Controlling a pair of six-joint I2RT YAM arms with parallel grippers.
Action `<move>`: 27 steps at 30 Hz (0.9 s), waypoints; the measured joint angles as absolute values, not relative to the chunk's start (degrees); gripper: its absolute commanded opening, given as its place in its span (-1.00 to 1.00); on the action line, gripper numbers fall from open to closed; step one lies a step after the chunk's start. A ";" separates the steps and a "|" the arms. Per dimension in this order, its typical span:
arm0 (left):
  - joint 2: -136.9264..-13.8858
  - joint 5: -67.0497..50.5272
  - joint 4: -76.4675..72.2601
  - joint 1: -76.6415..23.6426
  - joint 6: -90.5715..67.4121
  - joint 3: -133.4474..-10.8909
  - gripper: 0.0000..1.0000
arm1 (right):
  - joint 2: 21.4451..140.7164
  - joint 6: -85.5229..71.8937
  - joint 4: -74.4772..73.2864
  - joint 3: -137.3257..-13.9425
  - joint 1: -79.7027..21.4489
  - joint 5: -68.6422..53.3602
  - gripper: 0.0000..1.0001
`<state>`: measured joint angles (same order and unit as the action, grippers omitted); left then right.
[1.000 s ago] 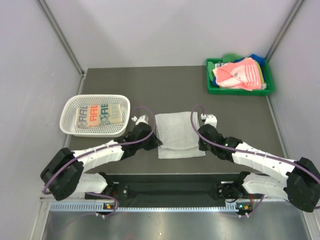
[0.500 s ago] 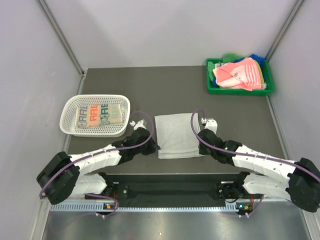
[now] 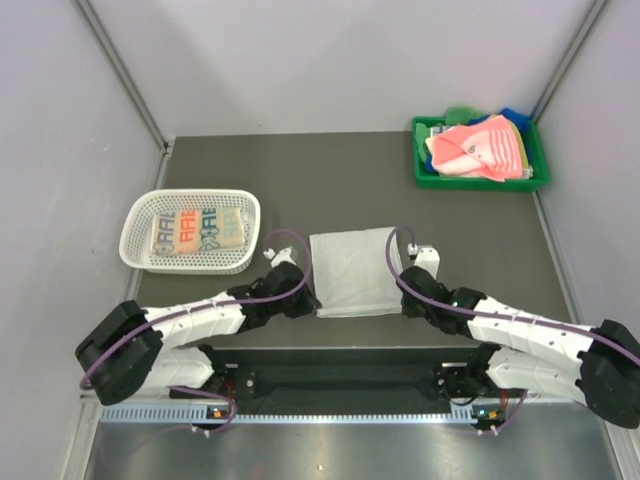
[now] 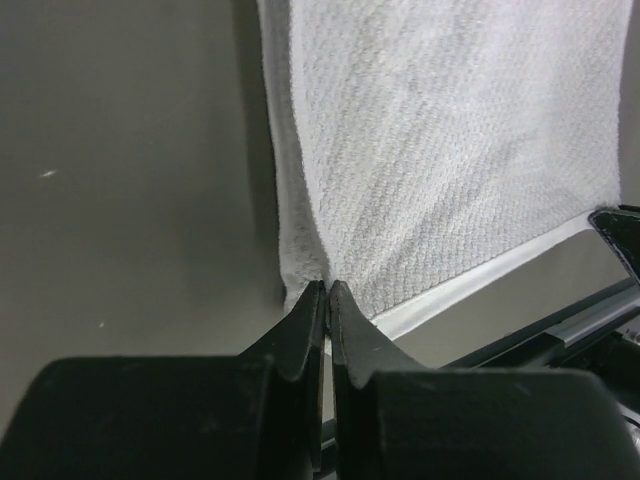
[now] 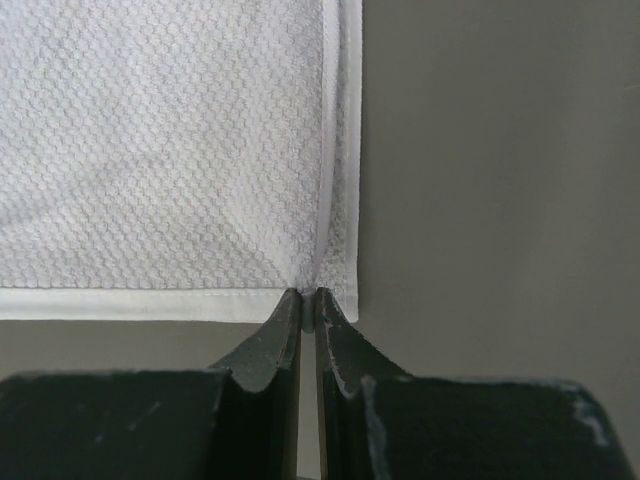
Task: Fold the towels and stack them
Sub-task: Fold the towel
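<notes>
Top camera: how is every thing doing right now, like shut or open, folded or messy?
white towel: flat on the table, both near corners pinched.
left gripper: shut on the white towel's near left corner.
right gripper: shut on its near right corner.
lettered towel: folded, lying in the white basket.
pink towel: crumpled, on top in the green tray.

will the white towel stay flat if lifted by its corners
Probably floppy: the white towel puckers where the left end effector and right end effector pinch its near corners, so the middle would likely sag. Its textured weave probably resists slipping.
</notes>
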<state>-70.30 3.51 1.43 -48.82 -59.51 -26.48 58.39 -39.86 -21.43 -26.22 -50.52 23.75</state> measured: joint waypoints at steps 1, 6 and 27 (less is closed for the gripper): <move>-70.65 3.49 1.41 -48.86 -59.66 -26.28 -1.00 | 58.39 -40.14 -21.34 -25.91 -50.52 23.73 -0.99; -72.29 3.49 0.49 -48.86 -60.03 -25.50 -0.99 | 58.39 -40.71 -20.60 -25.47 -50.59 23.27 -0.95; -67.26 9.32 8.75 -49.01 -54.78 -33.89 -0.34 | 47.72 -41.60 -26.15 -25.67 -50.63 25.91 -0.26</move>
